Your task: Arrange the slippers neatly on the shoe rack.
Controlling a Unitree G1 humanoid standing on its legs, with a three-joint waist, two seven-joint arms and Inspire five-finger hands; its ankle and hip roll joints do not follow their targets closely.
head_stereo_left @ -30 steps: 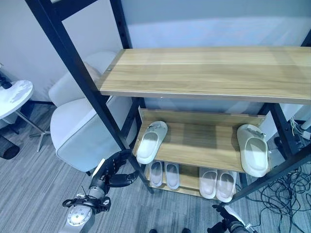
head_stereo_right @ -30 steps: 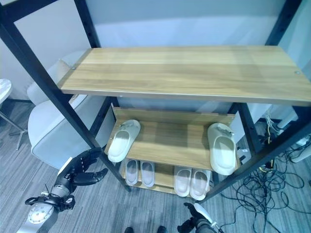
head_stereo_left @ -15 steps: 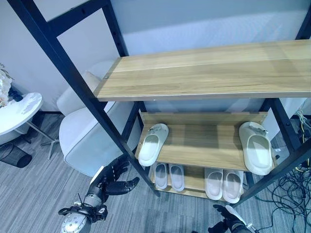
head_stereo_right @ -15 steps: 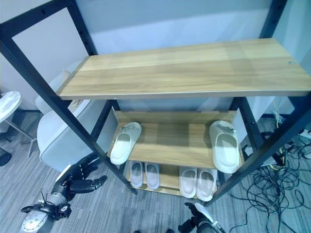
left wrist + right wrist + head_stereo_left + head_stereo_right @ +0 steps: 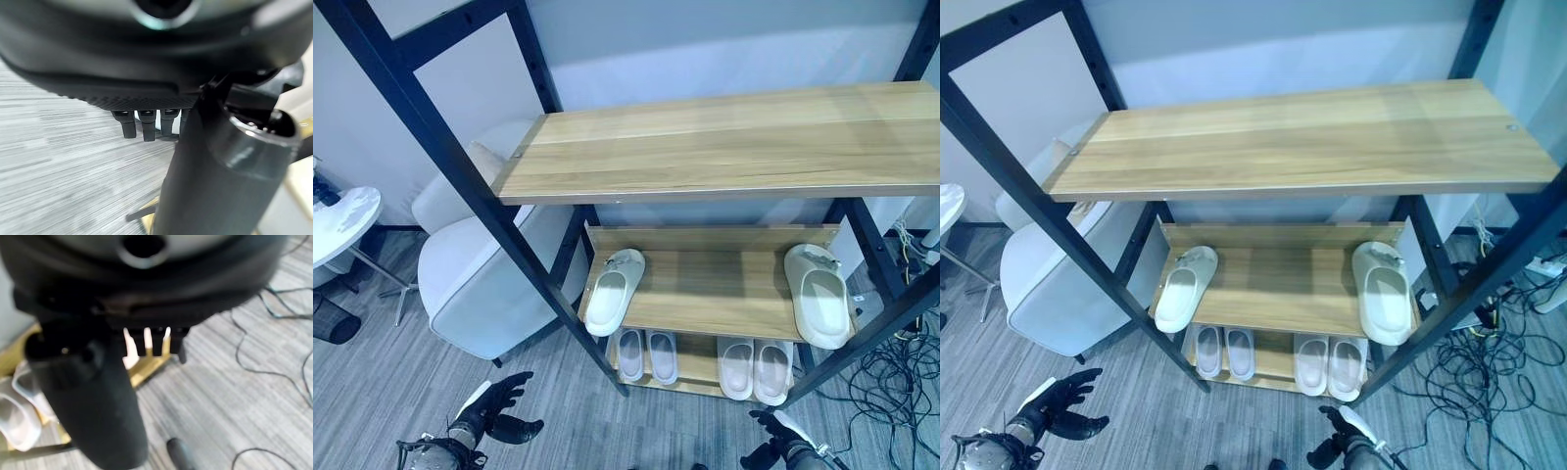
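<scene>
The black-framed shoe rack (image 5: 705,147) has three wooden shelves. On the middle shelf (image 5: 715,289) one cream slipper (image 5: 614,291) lies at the left edge, angled, with its heel over the front. Its mate (image 5: 818,308) lies at the far right, also overhanging. The bottom shelf carries a small pale pair (image 5: 644,354) and a larger pale pair (image 5: 754,369), each side by side. My left hand (image 5: 494,411) hangs low over the floor left of the rack, open with fingers spread. My right hand (image 5: 778,446) is low in front of the rack's right post, fingers straight (image 5: 154,345), holding nothing.
A white armchair (image 5: 480,284) stands close against the rack's left side. A round white table (image 5: 337,215) and a dark bin (image 5: 328,318) are further left. Loose cables (image 5: 901,392) lie on the grey floor right of the rack.
My left hand has dropped down and away from the rack's front left post toward the floor. The camera has shifted slightly. The slippers have not moved.
</scene>
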